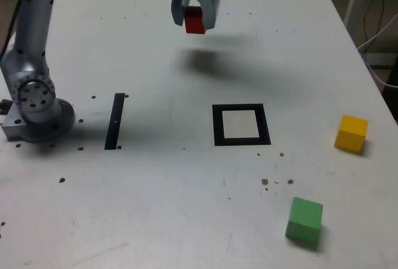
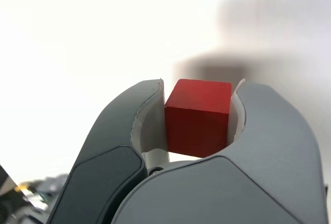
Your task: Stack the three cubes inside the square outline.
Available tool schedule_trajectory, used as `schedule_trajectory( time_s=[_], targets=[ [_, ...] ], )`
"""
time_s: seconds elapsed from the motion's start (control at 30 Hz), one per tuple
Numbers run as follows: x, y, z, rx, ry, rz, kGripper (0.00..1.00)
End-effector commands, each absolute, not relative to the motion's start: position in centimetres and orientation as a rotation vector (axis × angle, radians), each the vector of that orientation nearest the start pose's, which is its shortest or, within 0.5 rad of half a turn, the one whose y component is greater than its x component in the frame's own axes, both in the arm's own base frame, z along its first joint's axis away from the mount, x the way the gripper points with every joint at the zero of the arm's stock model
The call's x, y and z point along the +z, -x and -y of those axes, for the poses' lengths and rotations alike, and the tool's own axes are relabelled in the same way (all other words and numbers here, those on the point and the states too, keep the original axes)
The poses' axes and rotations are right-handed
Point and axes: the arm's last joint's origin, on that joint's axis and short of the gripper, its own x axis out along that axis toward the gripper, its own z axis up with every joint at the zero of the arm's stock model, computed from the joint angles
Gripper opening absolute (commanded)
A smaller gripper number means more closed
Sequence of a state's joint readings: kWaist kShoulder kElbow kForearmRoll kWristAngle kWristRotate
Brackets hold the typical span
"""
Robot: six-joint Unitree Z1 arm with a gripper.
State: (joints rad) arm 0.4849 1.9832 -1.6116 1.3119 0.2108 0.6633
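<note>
1. Red was the cube (image 2: pixel 199 118) we saw in the claw (image 1: pixel 198 23), whose jaws were closed on two opposite sides of it, above the table (image 1: pixel 155 182).
2. Black lines made the square (image 1: pixel 241 141) around a white middle, and we saw no cube inside it.
3. We saw the yellow cube (image 1: pixel 352 133) on the table at the exterior view's right, near the edge, and the green cube (image 1: pixel 305 219) nearer the camera, between the square and that edge.
4. The table was white, with small dark specks, a faint smear and a blurred shadow below the claw.
5. A straight black bar (image 1: pixel 115 122) lay between the arm's base (image 1: pixel 46 117) and the square.
6. Past the table's edge at the exterior view's right, we saw pale cables (image 1: pixel 379 76) against a dark background.
7. All three cubes looked plain and matte; the red one, slightly tilted in the wrist view, showed a brighter face and a darker one.
</note>
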Motion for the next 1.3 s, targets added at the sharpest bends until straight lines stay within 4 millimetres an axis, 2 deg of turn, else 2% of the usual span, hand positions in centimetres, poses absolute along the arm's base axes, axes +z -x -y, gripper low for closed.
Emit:
schedule_trajectory(
  time_s=[0.0,0.23,0.63,0.97,1.27],
  targets=[
    [28.7,-30.2,-15.8,-0.038,-0.234,-1.751,0.29],
    [29.8,-29.7,-11.6,0.014,-0.210,-1.715,0.29],
    [30.7,-30.3,-5.4,0.004,-0.169,-1.711,0.29],
    [30.0,-31.0,-0.7,0.017,-0.087,-1.751,0.29],
    [27.9,-33.8,1.4,-0.022,-0.087,-1.787,0.29]
  ],
)
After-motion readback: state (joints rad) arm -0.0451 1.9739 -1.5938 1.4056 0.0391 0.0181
